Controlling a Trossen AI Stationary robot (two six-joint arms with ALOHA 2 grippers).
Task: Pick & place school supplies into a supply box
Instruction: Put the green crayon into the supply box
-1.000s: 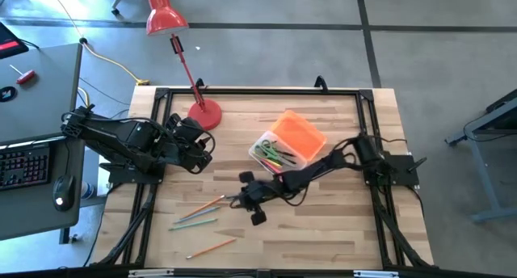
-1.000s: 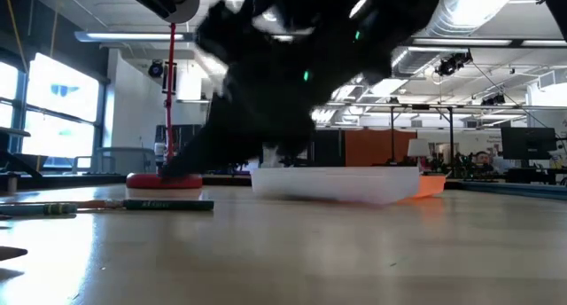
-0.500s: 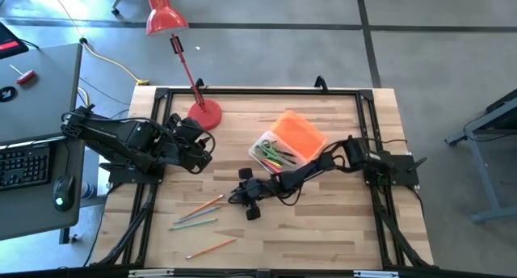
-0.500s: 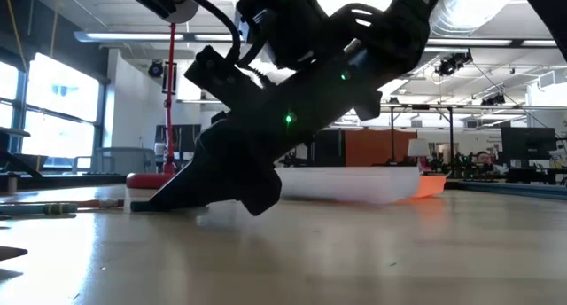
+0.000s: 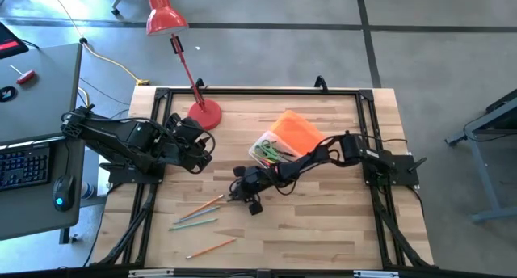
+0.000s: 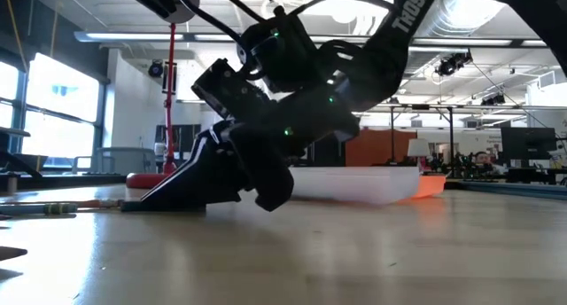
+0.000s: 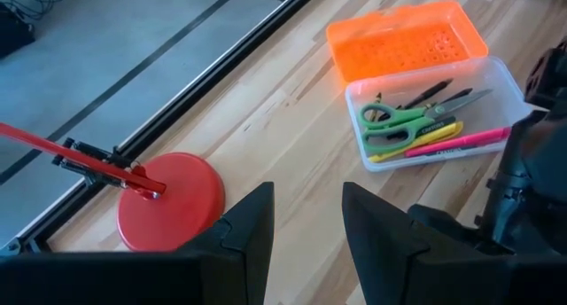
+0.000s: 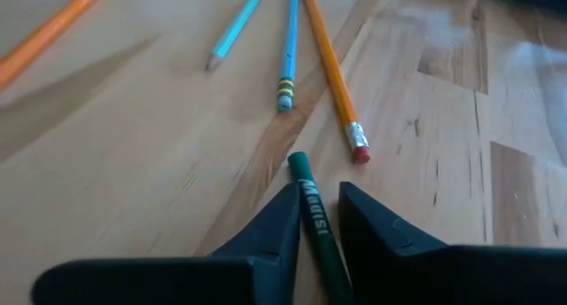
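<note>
My right gripper [image 5: 242, 195] is down at the table's middle, its fingers [image 8: 285, 207] close on either side of a dark green pen [image 8: 310, 203] lying flat on the wood. The same pen shows in the low view [image 6: 133, 206]. Ahead lie an orange pencil [image 8: 330, 74] and blue pencils [image 8: 290, 39]. The clear supply box [image 5: 273, 153] sits to the gripper's far right with its orange lid [image 5: 300, 132] open beside it. Inside are green scissors [image 7: 394, 119] and pens. My left gripper [image 5: 203, 153] waits open above the table's left part. My right gripper is closing on the green pen between its two fingers, a short way back from the pen's end [image 8: 299, 161], which sticks out past the fingertips. The fingers [image 6: 177, 194] slant down from the table's right and lie roughly along the pen. The pen rests on the table.
A red desk lamp stands with its round base [image 5: 204, 115] at the far left, close to my left gripper. Loose pencils [image 5: 200, 207] [image 5: 212, 247] lie on the near left part of the table. Black rails frame the table's edges.
My right gripper has moved toward the table's left and far edges and has come down until its fingertips are at the table around the green pen. The pen lies where it was. The left arm has kept still.
</note>
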